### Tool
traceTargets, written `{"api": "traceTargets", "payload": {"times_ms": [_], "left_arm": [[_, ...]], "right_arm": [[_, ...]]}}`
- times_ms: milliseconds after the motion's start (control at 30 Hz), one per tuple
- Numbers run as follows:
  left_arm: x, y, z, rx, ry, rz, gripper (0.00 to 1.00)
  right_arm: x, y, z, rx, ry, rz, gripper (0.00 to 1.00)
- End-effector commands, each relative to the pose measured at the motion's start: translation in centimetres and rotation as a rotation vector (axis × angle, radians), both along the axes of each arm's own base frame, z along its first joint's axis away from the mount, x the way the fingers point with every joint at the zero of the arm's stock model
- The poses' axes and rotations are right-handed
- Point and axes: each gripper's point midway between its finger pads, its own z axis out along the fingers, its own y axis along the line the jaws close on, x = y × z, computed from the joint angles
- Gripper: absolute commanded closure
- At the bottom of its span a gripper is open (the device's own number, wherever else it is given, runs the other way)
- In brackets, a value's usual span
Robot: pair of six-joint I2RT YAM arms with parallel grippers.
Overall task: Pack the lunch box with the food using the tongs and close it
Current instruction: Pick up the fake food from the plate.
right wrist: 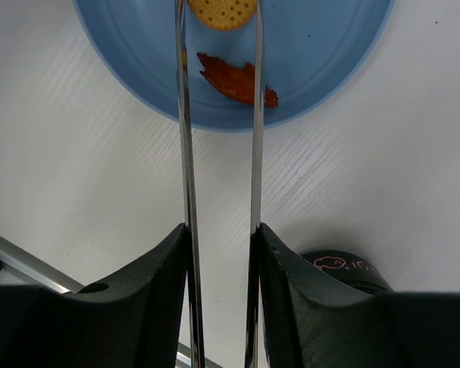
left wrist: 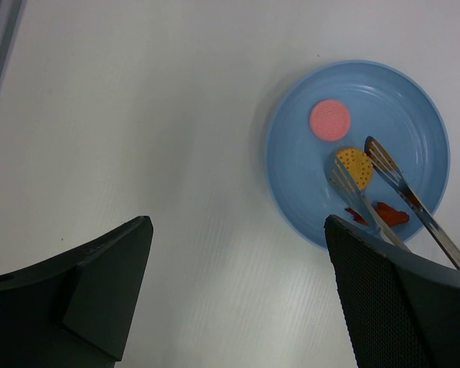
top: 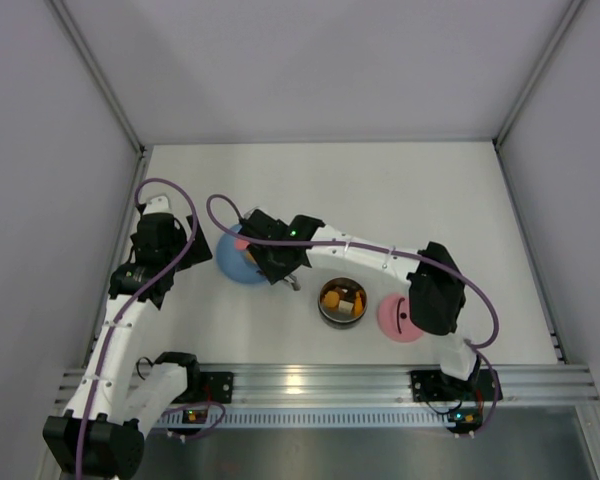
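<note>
The tongs (right wrist: pixel 185 138) are pinched between my right gripper's (right wrist: pixel 221 230) fingers, which are shut on both slim arms. Their tips reach over the blue plate (right wrist: pixel 330 46) and straddle a round yellow cracker (right wrist: pixel 222 11); an orange-red piece (right wrist: pixel 238 80) lies beside them. In the left wrist view a pink round piece (left wrist: pixel 330 120) also rests on the plate (left wrist: pixel 399 100). The steel lunch box (top: pixel 342 300) holds several food pieces, and its pink lid (top: pixel 400 318) lies flat to its right. My left gripper (left wrist: pixel 238 222) hangs open over bare table, left of the plate.
A dark round object with pink markings (right wrist: pixel 345 268) shows just behind my right finger. Grey walls enclose the white table on three sides. An aluminium rail (top: pixel 310 380) runs along the near edge.
</note>
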Motion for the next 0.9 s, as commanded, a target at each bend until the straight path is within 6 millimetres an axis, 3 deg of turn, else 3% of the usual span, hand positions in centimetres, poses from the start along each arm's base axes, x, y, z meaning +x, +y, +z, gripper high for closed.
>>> {"api": "traceTargets", "payload": {"times_ms": [0,167,433,667,867], "left_arm": [[0.2,0.1,0.2,0.01,-0.015,-0.001,0.01],[0.3,0.1,0.3,0.008,-0.018,0.0,0.01],[0.2,0.0,0.3,0.007,-0.018,-0.001,0.01],[0.2,0.0,0.2,0.008,-0.017,-0.004,0.01],[0.2,-0.1,0.2,0.006,-0.016,-0.007,0.01]], "right_arm": [[-0.3,1.1,0.7,0.042,-0.03,0.009,0.68],[-0.1,0.6,3.0,0.07,-0.065,0.001,0.72],[-0.1,-0.7,8.6,0.155,-0.131,-0.011,0.73],[-0.6,-2.7,11.4,0.18,-0.163,-0.024,0.72],[-2.7,-7.1,13.3,0.198,-0.165,-0.055,0.73]]}}
